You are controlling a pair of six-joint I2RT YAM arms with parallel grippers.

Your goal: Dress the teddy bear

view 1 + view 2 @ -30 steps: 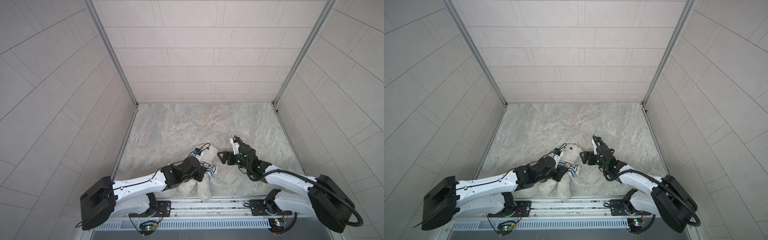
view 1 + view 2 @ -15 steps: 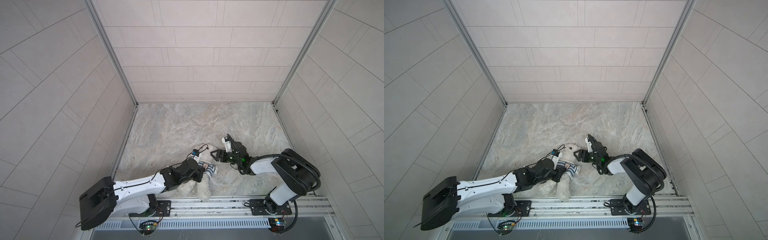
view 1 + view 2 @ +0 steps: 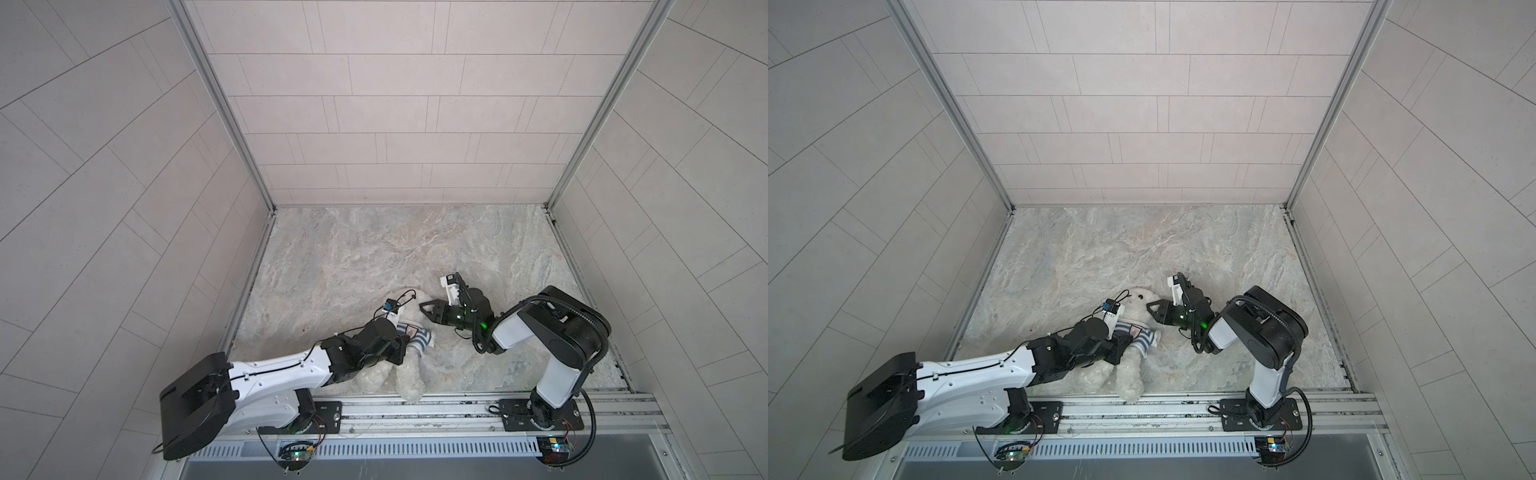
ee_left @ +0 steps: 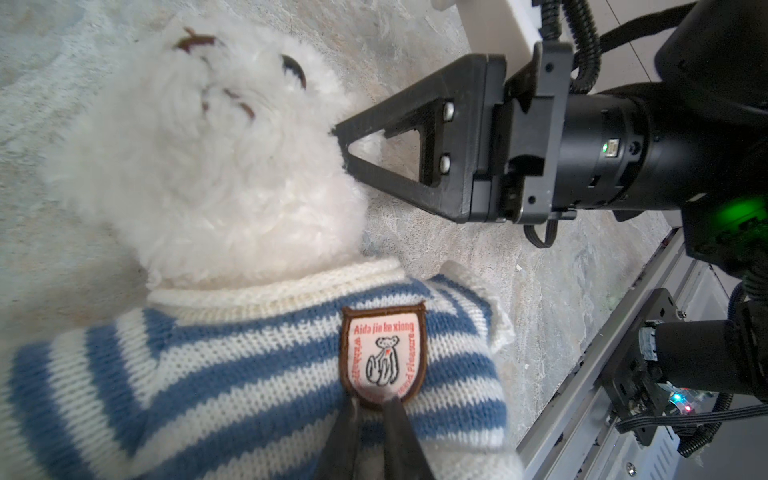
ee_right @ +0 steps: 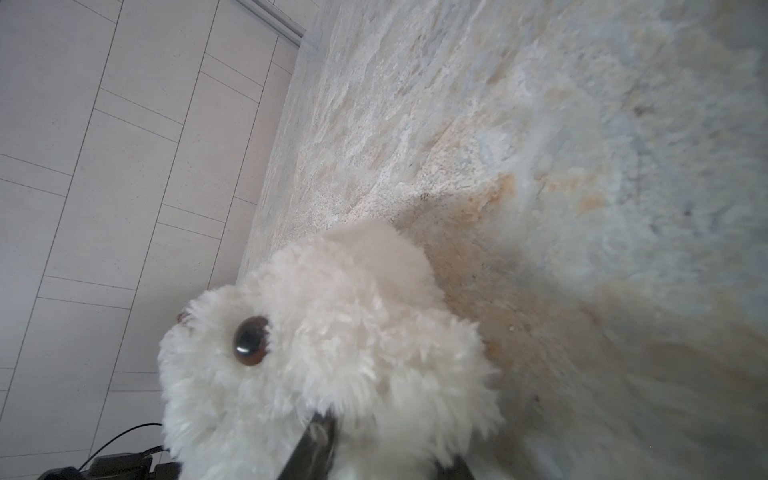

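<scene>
Fluffy white plush teddy bear lies face-up near the front of the grey marbled tabletop, a blue-and-white striped knitted sweater round its neck and chest. The left gripper still pinches the knit just below the badge; the right gripper, spread wide and clear a second ago, has now closed on fur beside the bear's head, probably to steady it while the sweater is tugged down.
</scene>
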